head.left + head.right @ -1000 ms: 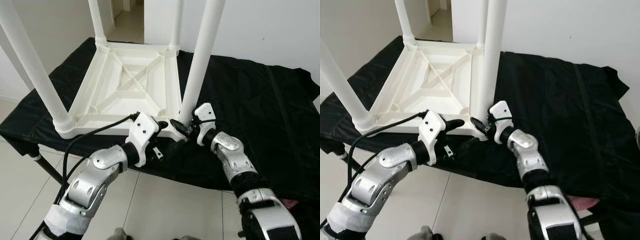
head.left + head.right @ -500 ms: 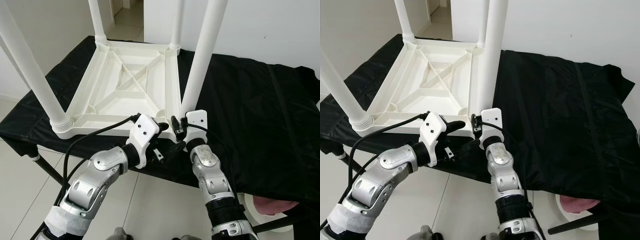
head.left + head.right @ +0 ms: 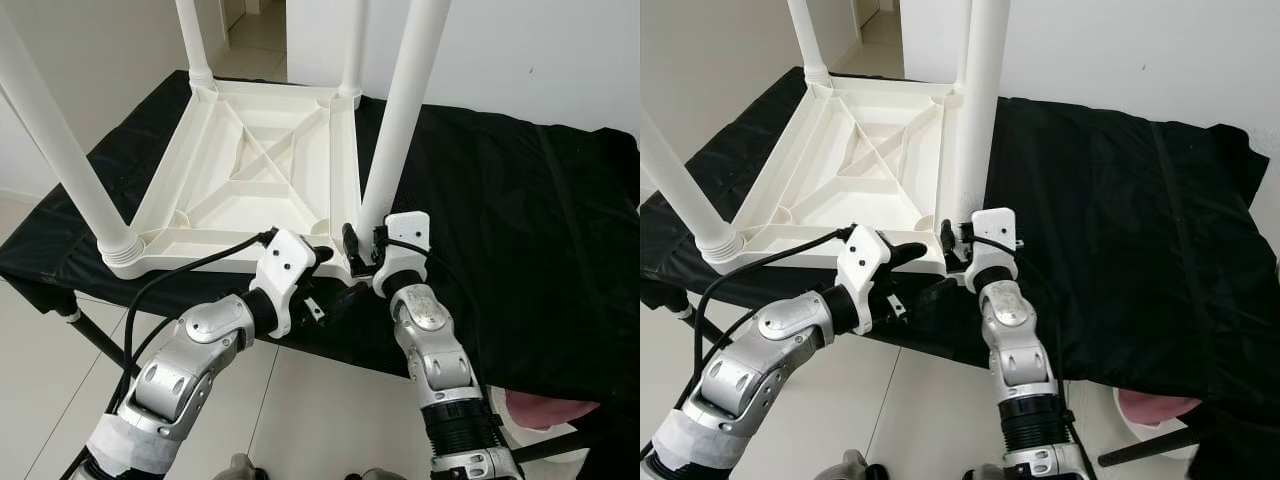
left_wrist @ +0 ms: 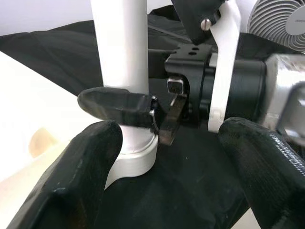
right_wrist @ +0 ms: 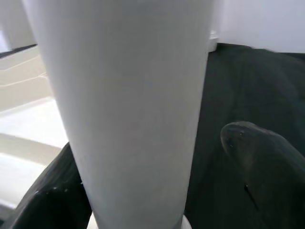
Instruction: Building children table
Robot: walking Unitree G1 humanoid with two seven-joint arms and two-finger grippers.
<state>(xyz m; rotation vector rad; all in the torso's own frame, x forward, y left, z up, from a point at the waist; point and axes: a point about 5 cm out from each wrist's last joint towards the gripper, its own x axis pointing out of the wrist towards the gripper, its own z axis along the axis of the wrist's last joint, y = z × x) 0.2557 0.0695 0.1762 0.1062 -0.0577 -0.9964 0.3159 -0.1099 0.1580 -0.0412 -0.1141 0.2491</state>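
Note:
A white plastic children's table (image 3: 250, 160) lies upside down on a black cloth, its legs pointing up. My right gripper (image 3: 360, 250) is at the foot of the near right leg (image 3: 400, 130). It is open, with its fingers on either side of that leg (image 5: 133, 109); one finger (image 5: 257, 157) stands clear of it. My left gripper (image 3: 332, 277) is open at the table's near corner, just left of the right gripper. Its two fingers (image 4: 71, 181) are spread wide and hold nothing, and point at the leg's socket (image 4: 133, 157).
The black cloth (image 3: 520, 220) covers a folding stand whose front edge runs just under my wrists. A stand leg (image 3: 100, 340) slants down to the tiled floor. A white bowl with something pink (image 3: 545, 410) sits low on the right. A fan (image 4: 276, 24) stands behind.
My right forearm has swung in from the right to stand nearly straight below the leg, and its gripper has stayed at the leg's foot. The left arm has hardly moved.

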